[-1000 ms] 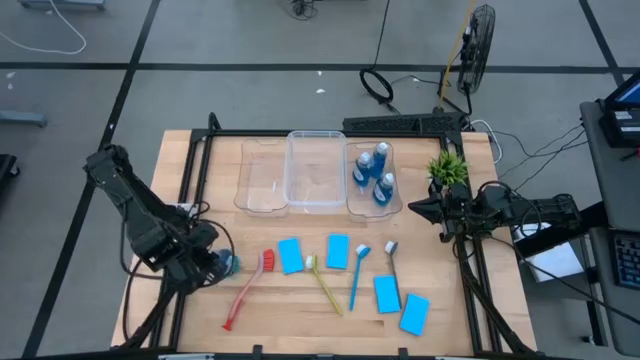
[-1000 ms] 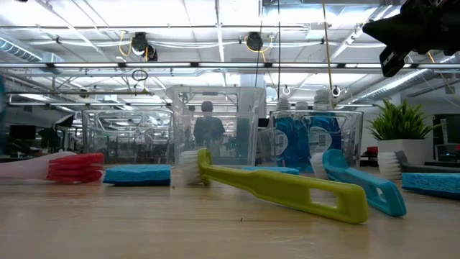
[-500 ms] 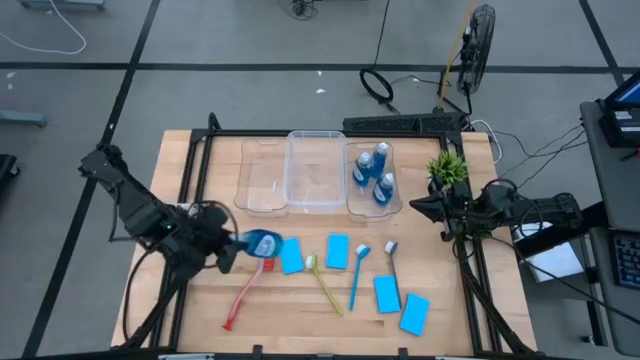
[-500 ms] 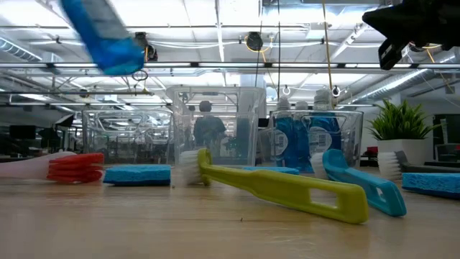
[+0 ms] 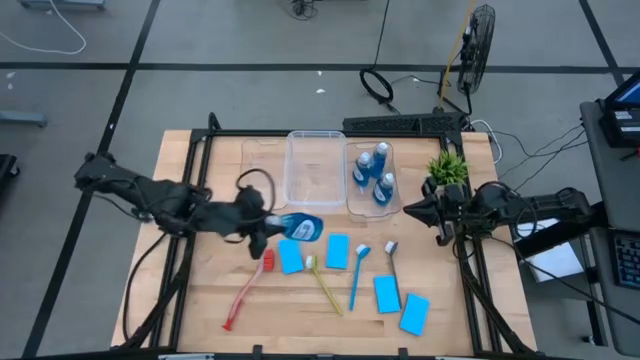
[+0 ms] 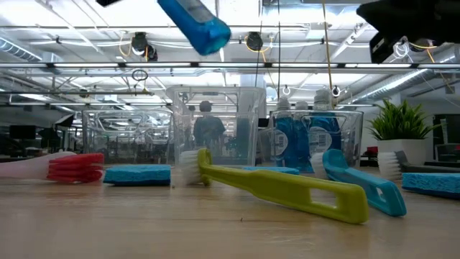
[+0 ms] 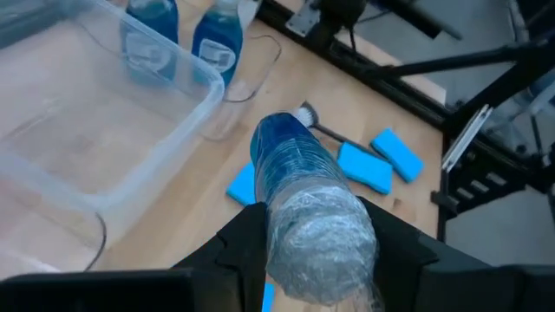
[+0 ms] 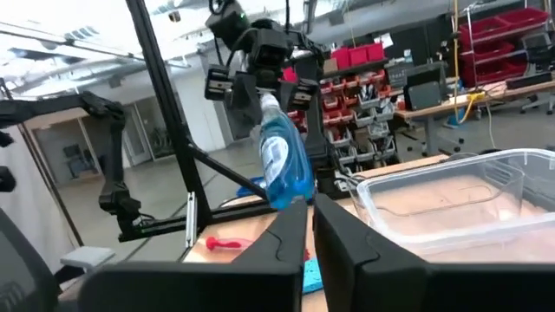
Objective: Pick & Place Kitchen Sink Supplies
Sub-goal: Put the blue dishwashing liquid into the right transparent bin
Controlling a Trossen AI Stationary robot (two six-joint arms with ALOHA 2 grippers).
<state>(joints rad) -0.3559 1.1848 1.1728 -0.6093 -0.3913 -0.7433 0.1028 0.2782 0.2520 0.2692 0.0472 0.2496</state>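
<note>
My left gripper point(image 5: 262, 222) is shut on a blue bottle point(image 5: 302, 227), high above the table just near of the clear bins. The bottle also shows in the left wrist view point(image 7: 303, 186), the low view point(image 6: 195, 25) and the right wrist view point(image 8: 283, 165). Several flat light-blue sponges point(image 5: 290, 256) and a red point(image 5: 245, 290), a yellow-green point(image 5: 325, 285), a blue point(image 5: 357, 275) and a grey brush point(image 5: 391, 255) lie on the table. My right gripper point(image 5: 415, 208) is shut and empty in the air at the table's right side, beside the plant. My left gripper pinches the bottle's upper end near the neck point(image 7: 321, 238) between its two fingers point(image 7: 243, 247), one on each side. The bottle sticks out beyond the fingertips toward the table's right, its base point(image 6: 214, 36) tilted downward. It is lifted clear of the table.
Three clear bins point(image 5: 315, 170) stand side by side at the far middle; the right one point(image 5: 375, 185) holds more blue bottles. A small green potted plant point(image 5: 447, 167) stands at the far right. The table's black frame rails point(image 5: 195, 170) run along its sides.
My left gripper has gone up and toward the table's right and far edges, toward the bins, carrying the blue bottle. The bottle has risen from the table's near left and now hangs tilted, clear of the table.
</note>
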